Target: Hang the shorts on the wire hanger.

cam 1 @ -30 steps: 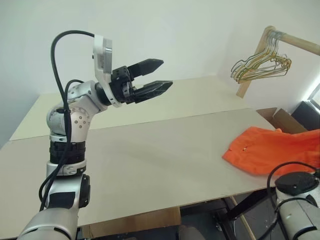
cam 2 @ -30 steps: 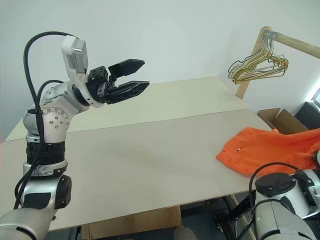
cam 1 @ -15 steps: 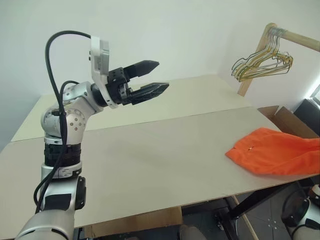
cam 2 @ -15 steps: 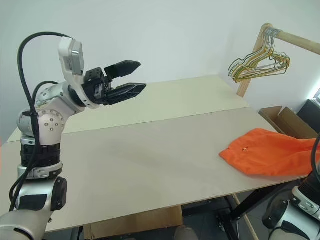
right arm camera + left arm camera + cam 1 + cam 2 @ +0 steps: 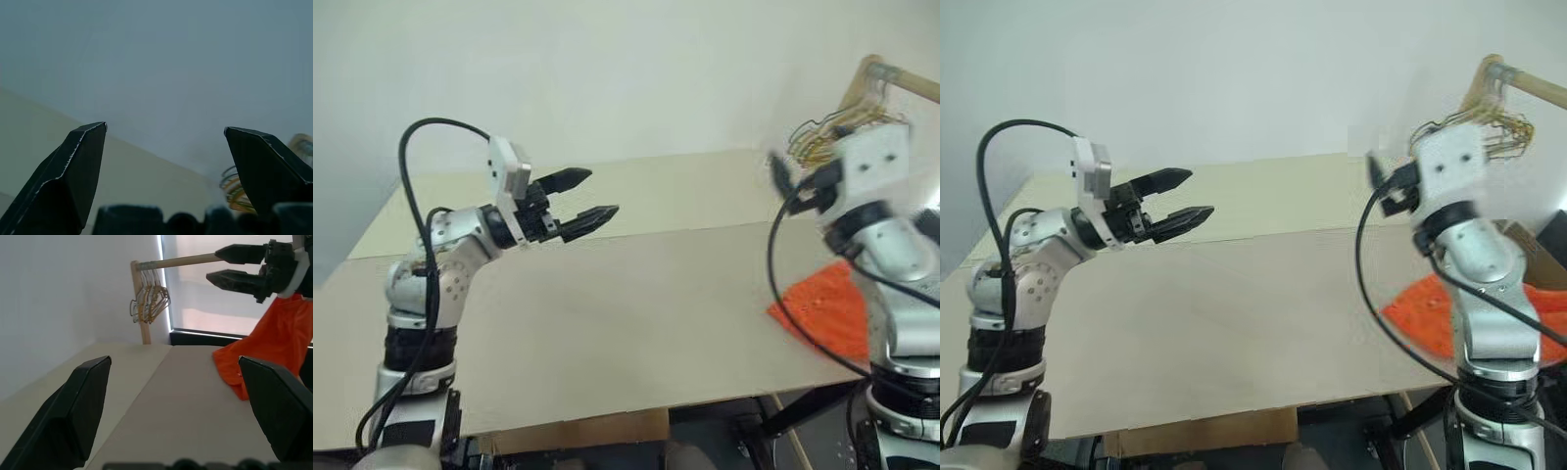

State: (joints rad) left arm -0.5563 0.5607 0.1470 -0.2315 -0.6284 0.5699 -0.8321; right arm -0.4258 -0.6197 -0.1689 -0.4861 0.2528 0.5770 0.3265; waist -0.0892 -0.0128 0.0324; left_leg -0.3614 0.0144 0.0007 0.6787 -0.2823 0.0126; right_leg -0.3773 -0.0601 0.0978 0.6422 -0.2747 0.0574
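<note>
While both arms are raised above the table point(image 5: 607, 323), the contents are listed from left to right.

Item 1: left gripper point(image 5: 587, 199). It is held in the air over the left part of the pale table, pointed toward the right. Its two black fingers point(image 5: 73, 411) are spread wide, and nothing is held between them.

Item 2: table. A light, two-panel surface is seen below and ahead of the left gripper, with a seam running along its length.

Item 3: right gripper point(image 5: 230, 267). It is raised high, well apart from the left gripper and to its right, and is blurred in the head views. In the left wrist view its fingers are seen parted and empty; in its own wrist view the two finger pads point(image 5: 73, 171) stand far apart with nothing between them.

Item 4: the shorts point(image 5: 822, 308). Bright orange fabric is found at the right edge of the table, below the right gripper and partly hidden behind the right arm. No gripper is touching it as far as can be told.

Item 5: bunched hangers point(image 5: 149, 301) on a wooden rack point(image 5: 186, 260). Yellowish-green wires are hung beyond the right gripper, at the far right. The single grey wire hanger cannot be made out.
</note>
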